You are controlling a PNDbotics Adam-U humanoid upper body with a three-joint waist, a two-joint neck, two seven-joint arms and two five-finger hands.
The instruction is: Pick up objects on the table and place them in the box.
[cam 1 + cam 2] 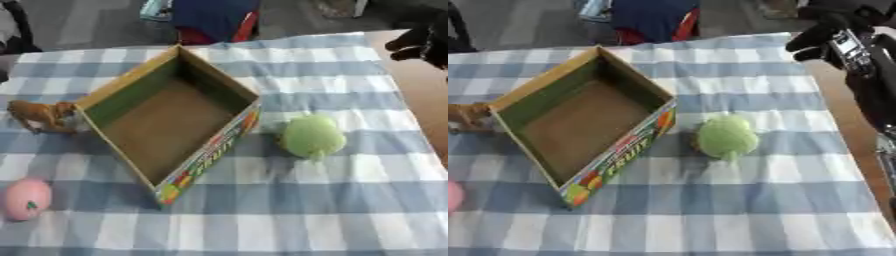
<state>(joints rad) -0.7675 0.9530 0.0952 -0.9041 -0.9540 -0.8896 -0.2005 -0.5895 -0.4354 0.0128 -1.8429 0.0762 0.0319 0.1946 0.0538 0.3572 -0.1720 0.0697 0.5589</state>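
Note:
An open cardboard box [214,86] with a colourful fruit print on its front wall sits empty on the checked cloth, turned at an angle. A round light green soft thing [311,136] lies just right of the box. A small brown toy animal [39,115] stands against the box's left wall. A pink egg-shaped thing [25,198] lies at the front left. My right hand [833,37] hangs black at the upper right, above the table's right edge, well apart from the green thing, its fingers mostly open and holding nothing. My left hand shows in neither view.
The blue and white checked cloth [289,215] covers most of the table. Bare brown table top [424,95] runs along the right side. A blue and red thing [214,20] stands beyond the far edge.

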